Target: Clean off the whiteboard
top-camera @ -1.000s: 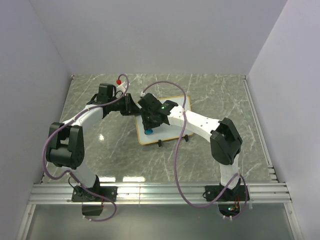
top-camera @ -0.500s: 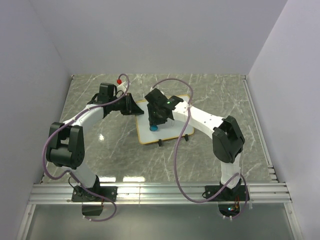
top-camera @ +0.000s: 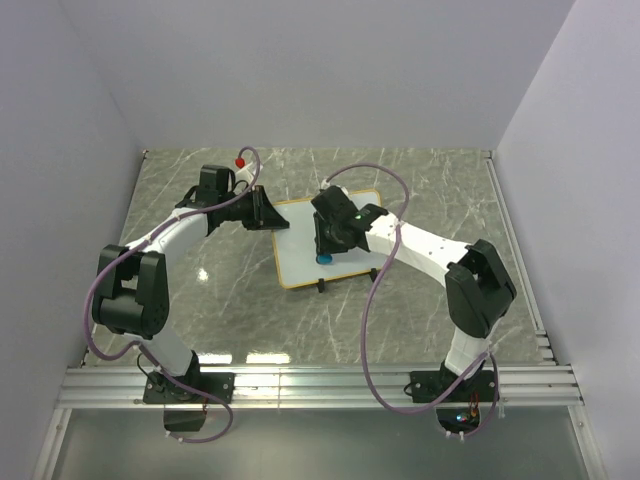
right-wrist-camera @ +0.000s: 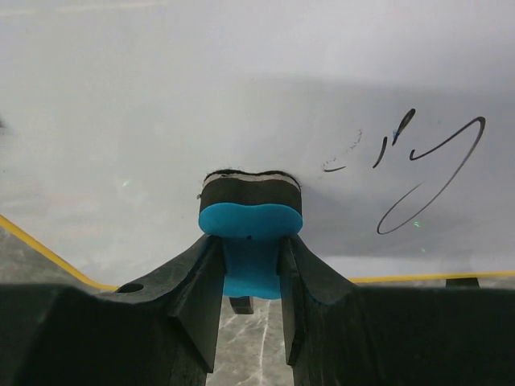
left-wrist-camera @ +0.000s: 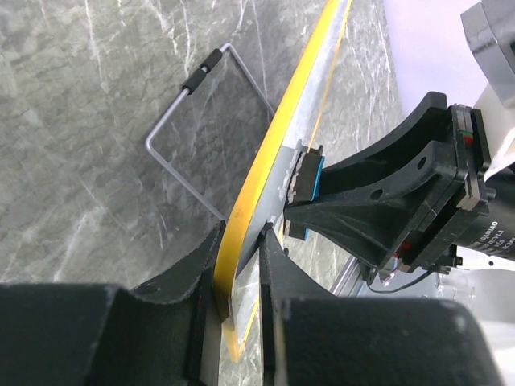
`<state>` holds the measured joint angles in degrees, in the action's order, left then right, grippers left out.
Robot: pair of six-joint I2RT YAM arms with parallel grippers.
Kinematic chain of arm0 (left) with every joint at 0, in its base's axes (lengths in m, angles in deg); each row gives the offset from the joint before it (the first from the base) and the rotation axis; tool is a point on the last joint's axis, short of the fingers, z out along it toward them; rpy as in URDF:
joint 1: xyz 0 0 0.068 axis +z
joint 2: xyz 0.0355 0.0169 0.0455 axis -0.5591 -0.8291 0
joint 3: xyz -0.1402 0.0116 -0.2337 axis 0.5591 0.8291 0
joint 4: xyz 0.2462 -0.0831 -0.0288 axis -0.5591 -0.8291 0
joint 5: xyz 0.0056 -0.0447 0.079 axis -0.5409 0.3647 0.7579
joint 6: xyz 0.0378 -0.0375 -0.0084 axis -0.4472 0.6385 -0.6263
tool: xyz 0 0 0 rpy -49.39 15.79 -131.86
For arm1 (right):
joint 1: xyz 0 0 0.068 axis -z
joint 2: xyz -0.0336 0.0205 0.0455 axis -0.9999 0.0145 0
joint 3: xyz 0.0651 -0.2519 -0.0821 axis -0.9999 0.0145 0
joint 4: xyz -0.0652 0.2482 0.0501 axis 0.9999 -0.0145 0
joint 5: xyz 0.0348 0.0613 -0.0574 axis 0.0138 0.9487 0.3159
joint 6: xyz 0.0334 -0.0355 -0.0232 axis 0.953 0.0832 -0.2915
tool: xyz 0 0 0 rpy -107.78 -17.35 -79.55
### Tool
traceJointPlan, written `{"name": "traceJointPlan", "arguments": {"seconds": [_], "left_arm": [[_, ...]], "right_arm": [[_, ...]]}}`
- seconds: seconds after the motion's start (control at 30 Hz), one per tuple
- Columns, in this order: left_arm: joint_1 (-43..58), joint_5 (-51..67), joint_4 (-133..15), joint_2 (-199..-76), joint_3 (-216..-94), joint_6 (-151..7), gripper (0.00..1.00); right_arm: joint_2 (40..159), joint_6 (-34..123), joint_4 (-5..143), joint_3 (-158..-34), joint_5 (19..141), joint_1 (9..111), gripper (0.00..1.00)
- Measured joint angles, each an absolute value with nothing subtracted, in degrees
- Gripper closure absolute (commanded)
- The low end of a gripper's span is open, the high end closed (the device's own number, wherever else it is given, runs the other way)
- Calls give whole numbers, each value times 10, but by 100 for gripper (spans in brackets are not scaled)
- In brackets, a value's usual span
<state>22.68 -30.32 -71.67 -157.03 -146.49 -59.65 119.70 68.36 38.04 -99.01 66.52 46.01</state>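
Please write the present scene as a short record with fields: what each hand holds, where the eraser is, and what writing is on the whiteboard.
left hand: shut on the yellow edge of the whiteboard
right hand: shut on the blue eraser
eraser position: dark felt side against the white surface, near the lower edge
writing: a few dark pen marks, to the right of the eraser in the right wrist view
task state: not yet finished
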Motion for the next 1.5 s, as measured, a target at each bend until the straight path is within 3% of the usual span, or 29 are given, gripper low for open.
{"name": "traceJointPlan", "arguments": {"seconds": [0.13,0.6,1.1,1.5], "left_arm": [[226,-304,-717,-1570,-1466,-596,100],[220,-298,-744,-1570,-1480,-594,100],[216,-295,-757,-1570,-1488,-597,100],[216,-298,-759,-1578,-1495,-599,100]], "right_arm": [[1199,676,367,-1003,647,459,100],[1315,689,319,-1260,569,560,100],[1165,726,397,-959,571,526,100],[1178,721,397,-987,583,494,100]]}}
